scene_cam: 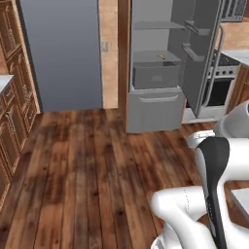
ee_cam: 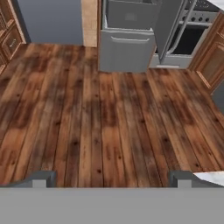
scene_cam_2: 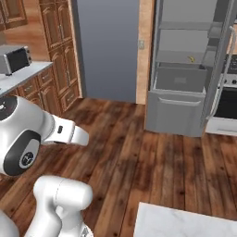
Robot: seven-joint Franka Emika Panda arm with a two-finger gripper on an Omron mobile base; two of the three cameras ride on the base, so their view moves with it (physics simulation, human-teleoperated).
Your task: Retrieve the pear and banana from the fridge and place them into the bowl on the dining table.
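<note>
Standing well back from fridge, door swung open for access; banana lying on middle shelf, pear not made out. Fingers spread wide, empty, ready for reaching in.

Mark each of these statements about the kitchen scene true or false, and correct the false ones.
1. The fridge stands with its door open. True.
2. The gripper is shut on a fruit. False: its fingertips stand wide apart over bare wooden floor, holding nothing.
3. A small yellow fruit lies on a shelf inside the fridge. True; it is too small to tell which fruit.
4. The fridge's lower drawer is pulled fully out onto the floor. False: it sits closed in the fridge's base.
5. A corner of white marble top shows at the bottom of the right base view. True.
</note>
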